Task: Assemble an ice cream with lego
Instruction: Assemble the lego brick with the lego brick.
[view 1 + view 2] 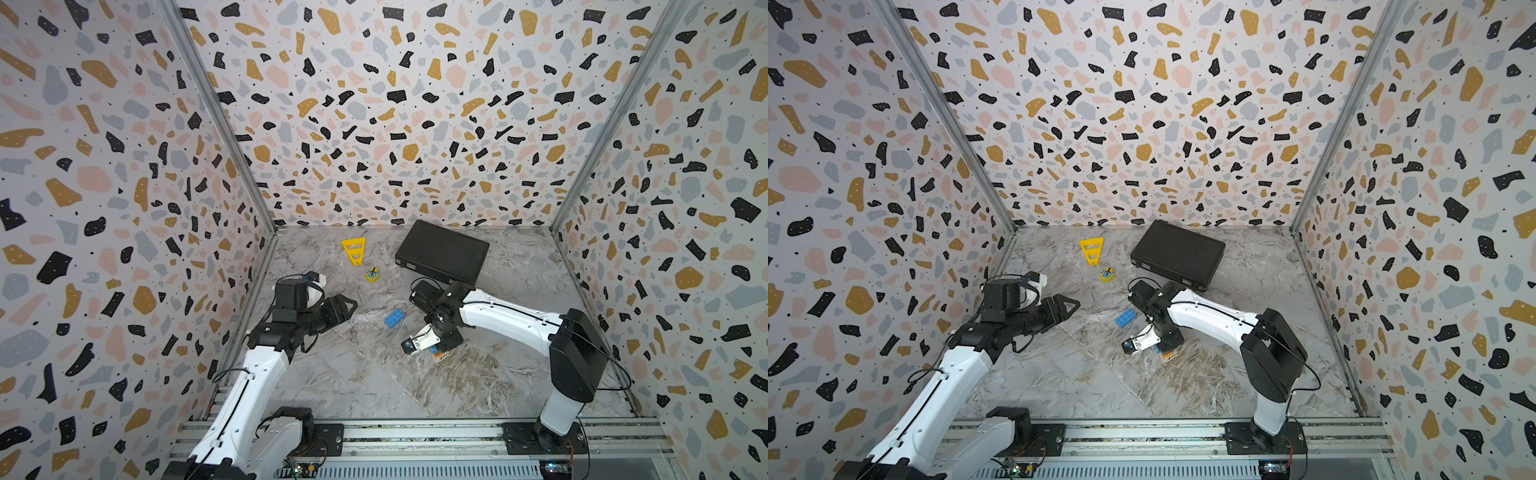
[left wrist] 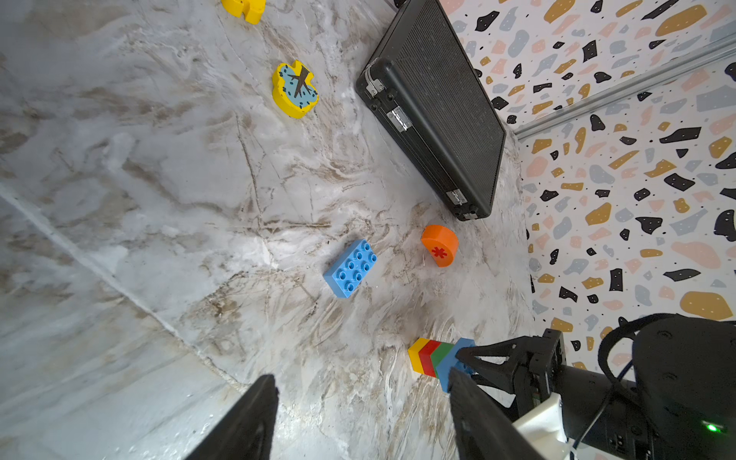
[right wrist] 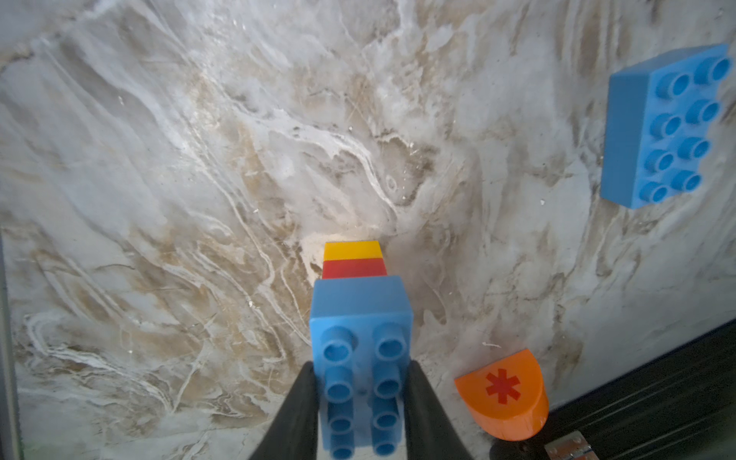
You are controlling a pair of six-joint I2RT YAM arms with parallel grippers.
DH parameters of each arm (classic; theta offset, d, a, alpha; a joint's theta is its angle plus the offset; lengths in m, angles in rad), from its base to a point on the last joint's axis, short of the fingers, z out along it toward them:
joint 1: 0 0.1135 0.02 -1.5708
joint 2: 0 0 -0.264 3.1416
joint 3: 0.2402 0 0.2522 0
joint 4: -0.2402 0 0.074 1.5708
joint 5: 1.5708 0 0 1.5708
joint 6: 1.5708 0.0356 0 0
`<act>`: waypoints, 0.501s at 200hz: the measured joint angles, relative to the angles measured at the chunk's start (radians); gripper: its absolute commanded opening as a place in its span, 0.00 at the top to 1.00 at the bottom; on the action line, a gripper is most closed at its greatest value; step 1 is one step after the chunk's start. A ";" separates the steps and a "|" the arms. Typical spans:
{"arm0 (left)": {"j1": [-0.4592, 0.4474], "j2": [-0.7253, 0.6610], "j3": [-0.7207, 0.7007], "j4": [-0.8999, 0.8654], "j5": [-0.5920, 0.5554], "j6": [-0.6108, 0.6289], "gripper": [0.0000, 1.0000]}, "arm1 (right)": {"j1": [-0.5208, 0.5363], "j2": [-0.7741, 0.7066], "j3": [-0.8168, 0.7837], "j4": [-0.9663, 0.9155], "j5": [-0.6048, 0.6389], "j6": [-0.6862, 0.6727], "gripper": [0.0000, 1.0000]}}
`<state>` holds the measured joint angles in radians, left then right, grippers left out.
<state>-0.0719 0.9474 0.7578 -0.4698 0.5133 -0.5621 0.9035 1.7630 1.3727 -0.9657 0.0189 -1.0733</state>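
The black case (image 1: 442, 251) lies upper middle in both top views; left of centre, the left gripper (image 2: 358, 422) has its fingers spread wide, holding and touching nothing. Right of centre, the right gripper (image 3: 360, 370) presses both fingers against the sides of the blue brick topping the ice cream (image 3: 360, 310) stack, its red and yellow end pointing away. A loose blue brick (image 1: 394, 318) lies at centre between them, and the orange half-round (image 3: 504, 394), printed with a red asterisk, sits near the stack.
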 measured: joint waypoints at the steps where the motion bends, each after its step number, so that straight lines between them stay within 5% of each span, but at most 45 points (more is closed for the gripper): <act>1: 0.000 0.000 0.000 0.000 0.000 0.000 0.31 | 0.000 0.000 0.000 0.000 0.000 0.002 0.58; 36: 0.000 0.000 0.000 0.000 -0.002 0.001 0.28 | 0.000 0.000 0.000 0.008 0.000 0.011 0.47; 100: 0.000 -0.003 0.000 -0.012 -0.036 0.002 0.27 | 0.000 -0.026 0.000 0.007 -0.011 0.029 0.43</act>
<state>-0.0719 0.9443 0.7582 -0.4820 0.4774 -0.5602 0.9039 1.7374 1.3727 -0.9585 0.0074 -1.0439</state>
